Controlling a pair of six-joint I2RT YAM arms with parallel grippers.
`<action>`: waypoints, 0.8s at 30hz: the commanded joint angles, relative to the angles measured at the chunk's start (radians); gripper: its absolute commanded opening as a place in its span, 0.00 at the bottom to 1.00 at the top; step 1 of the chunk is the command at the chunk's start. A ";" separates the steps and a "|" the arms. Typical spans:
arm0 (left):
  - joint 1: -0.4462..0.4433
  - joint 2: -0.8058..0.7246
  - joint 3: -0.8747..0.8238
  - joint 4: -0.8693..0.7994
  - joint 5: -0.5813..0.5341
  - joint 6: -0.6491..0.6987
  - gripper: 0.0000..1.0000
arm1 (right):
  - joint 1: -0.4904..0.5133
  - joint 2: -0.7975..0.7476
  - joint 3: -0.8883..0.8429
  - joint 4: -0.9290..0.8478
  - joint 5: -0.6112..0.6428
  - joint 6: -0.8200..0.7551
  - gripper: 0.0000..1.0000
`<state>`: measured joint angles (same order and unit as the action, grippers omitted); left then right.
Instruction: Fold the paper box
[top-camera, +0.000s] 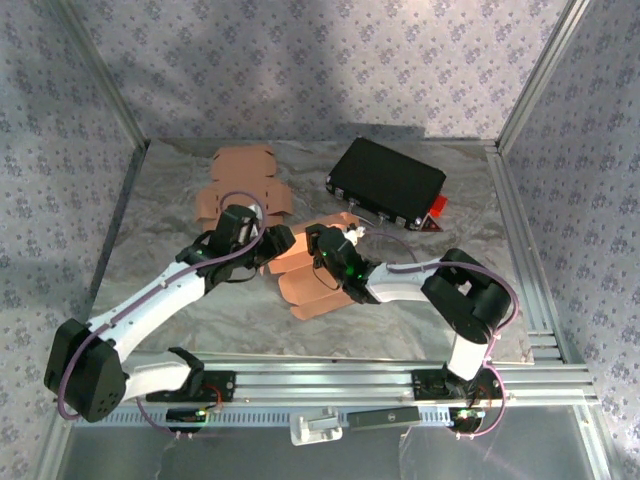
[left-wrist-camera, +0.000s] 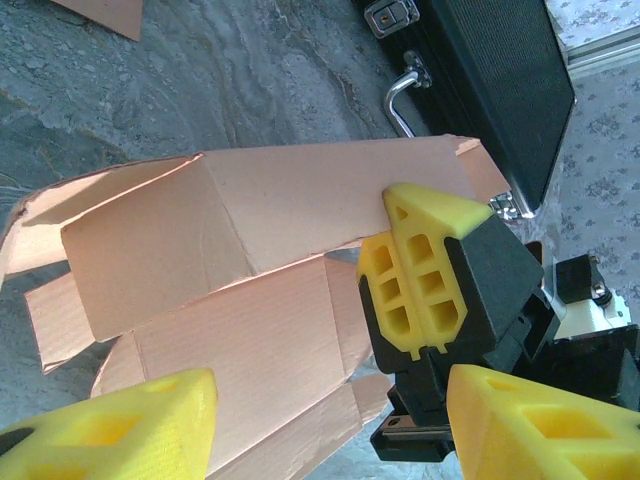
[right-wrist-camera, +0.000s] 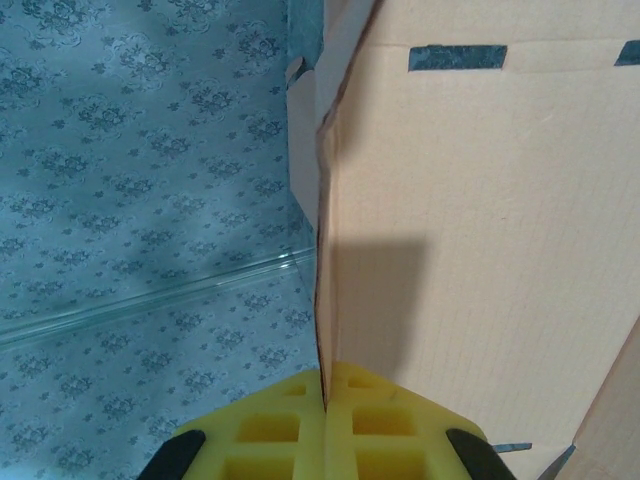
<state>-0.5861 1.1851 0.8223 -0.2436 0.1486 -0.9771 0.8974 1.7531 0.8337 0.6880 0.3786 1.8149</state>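
The right gripper (right-wrist-camera: 325, 420) is clenched on a wall of the paper box (top-camera: 305, 275), the left gripper (left-wrist-camera: 330, 420) hovers spread and empty, and it would best push the loose flap (left-wrist-camera: 240, 335) squarely along its crease.

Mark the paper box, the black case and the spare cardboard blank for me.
paper box (top-camera: 305, 295): top view, on its near flaps.
black case (top-camera: 388, 180): top view, middle of its lid.
spare cardboard blank (top-camera: 242, 172): top view, its centre panel.
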 joint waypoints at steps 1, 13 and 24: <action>0.005 -0.050 0.039 -0.039 -0.038 0.021 0.62 | 0.005 0.006 -0.007 0.005 0.016 0.015 0.00; 0.042 0.110 0.083 0.050 0.011 0.036 0.70 | 0.019 0.010 -0.010 0.023 0.022 0.024 0.00; 0.018 0.075 0.078 0.042 -0.010 0.052 0.64 | 0.021 0.003 -0.040 0.063 0.049 0.032 0.00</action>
<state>-0.5587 1.3273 0.8986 -0.2020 0.1459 -0.9508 0.9123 1.7531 0.8120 0.7284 0.3973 1.8301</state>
